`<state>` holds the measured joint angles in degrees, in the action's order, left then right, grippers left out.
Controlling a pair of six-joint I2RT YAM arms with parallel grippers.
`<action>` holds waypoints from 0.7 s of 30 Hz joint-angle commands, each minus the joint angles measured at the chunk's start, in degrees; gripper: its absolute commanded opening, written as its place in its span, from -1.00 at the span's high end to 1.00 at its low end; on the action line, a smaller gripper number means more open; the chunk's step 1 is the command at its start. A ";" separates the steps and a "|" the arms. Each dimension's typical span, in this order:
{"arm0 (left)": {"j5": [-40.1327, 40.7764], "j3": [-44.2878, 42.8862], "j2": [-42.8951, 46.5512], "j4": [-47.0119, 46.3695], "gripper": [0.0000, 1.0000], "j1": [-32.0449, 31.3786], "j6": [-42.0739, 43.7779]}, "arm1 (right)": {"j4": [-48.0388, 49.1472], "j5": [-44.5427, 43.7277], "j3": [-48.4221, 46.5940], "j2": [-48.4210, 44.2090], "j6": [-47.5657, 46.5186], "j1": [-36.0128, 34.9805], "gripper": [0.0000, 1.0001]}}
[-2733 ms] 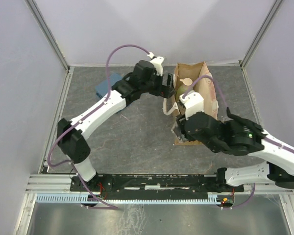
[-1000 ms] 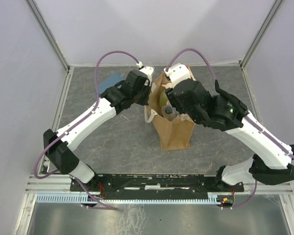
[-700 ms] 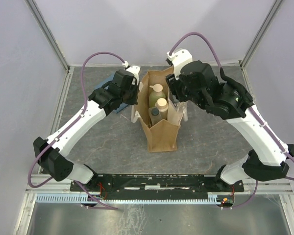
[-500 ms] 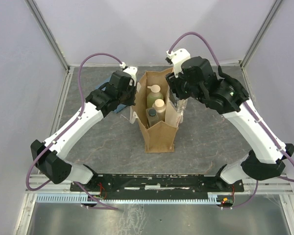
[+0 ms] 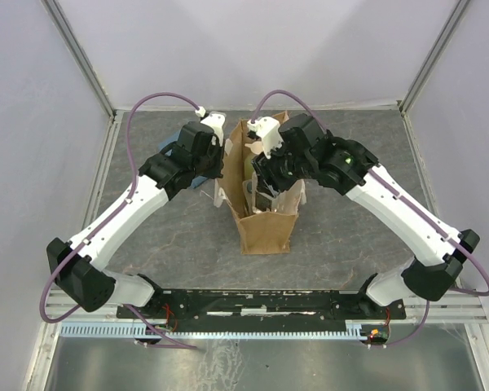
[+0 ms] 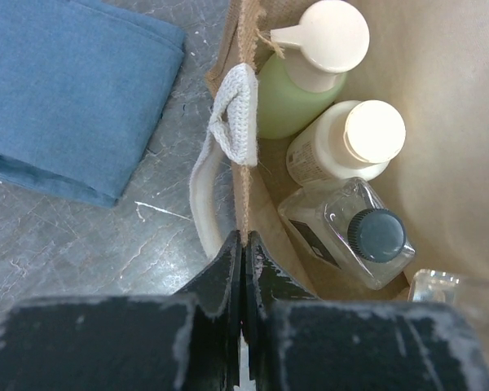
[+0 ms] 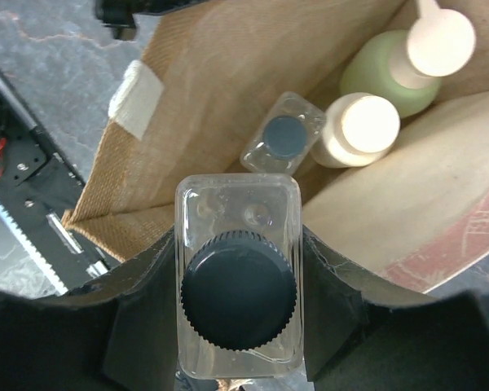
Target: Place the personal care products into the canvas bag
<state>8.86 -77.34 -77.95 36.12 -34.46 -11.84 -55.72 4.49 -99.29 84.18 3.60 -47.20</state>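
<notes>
The tan canvas bag (image 5: 266,231) stands upright mid-table with its mouth open. My left gripper (image 6: 244,241) is shut on the bag's left rim (image 6: 245,191), beside a cream strap handle (image 6: 235,122). Inside the bag stand a pale green pump bottle (image 6: 297,96), a cream bottle (image 6: 352,147) and a clear dark-capped bottle (image 6: 352,232). My right gripper (image 7: 238,285) is shut on another clear rectangular bottle (image 7: 239,210) with a dark cap, hanging cap-up over the bag's mouth. The right wrist view shows the three bottles below it. From above, the right gripper (image 5: 265,175) hides part of the bag's contents.
A folded blue cloth (image 6: 65,90) lies on the grey table just left of the bag, under my left arm. Metal rails (image 5: 106,163) and pale walls bound the table. The arm bases sit at the near edge.
The right gripper has swung left from the bag's right rim to over its mouth, carrying the clear bottle. Before that the bag was stood upright and shifted left; the left gripper keeps its hold.
</notes>
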 commanded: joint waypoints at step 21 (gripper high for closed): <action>-2.01 -4.35 2.77 -3.41 0.94 0.53 2.79 | 19.99 13.86 20.11 -7.33 -3.06 -0.04 1.00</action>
<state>7.03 -77.54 -77.95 35.90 -34.41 -11.81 -44.01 13.10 -80.40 80.95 1.56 -46.96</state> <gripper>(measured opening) 0.047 0.566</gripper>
